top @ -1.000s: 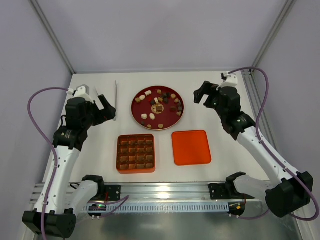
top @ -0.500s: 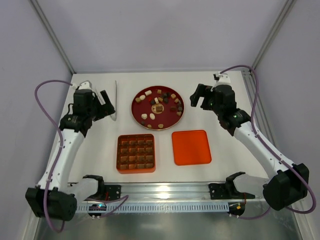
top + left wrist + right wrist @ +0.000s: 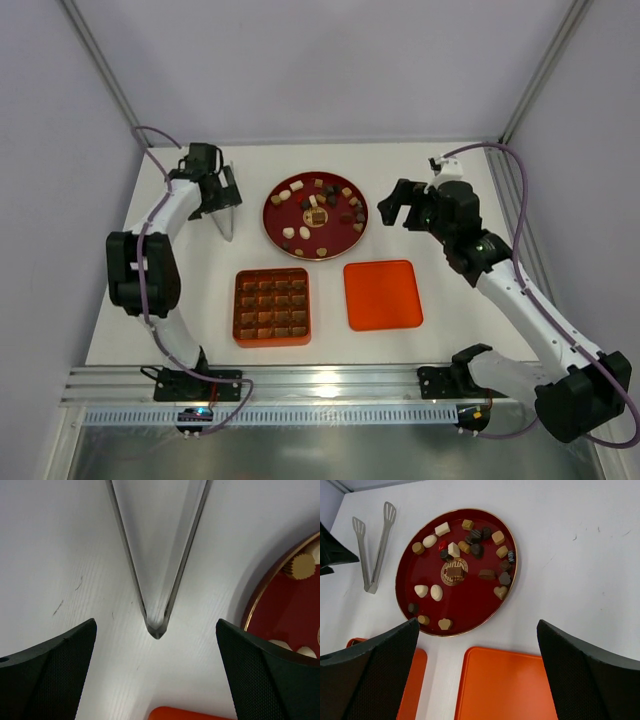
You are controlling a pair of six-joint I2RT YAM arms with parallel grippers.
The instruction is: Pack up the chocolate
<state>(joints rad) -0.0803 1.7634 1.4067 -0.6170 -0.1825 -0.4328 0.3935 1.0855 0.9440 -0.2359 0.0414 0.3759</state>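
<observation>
The chocolate (image 3: 316, 213) lies on the plate (image 3: 332, 233), tongs (image 3: 229, 206) to its left, box (image 3: 272, 307) and lid (image 3: 382, 294) before it.

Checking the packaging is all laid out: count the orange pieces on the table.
2. The gridded orange box sits front left, nearer the arm bases than the red plate. The flat orange lid lies to its right, not touching. None appears hidden.

Metal, gloss, matt.
Mirror-bright metal tongs (image 3: 159, 540) left of glossy red plate (image 3: 470, 615); matt orange lid (image 3: 381, 294) near side of plate; matt white tabletop (image 3: 580, 540); dimpled black left end effector fingers (image 3: 50, 680).
</observation>
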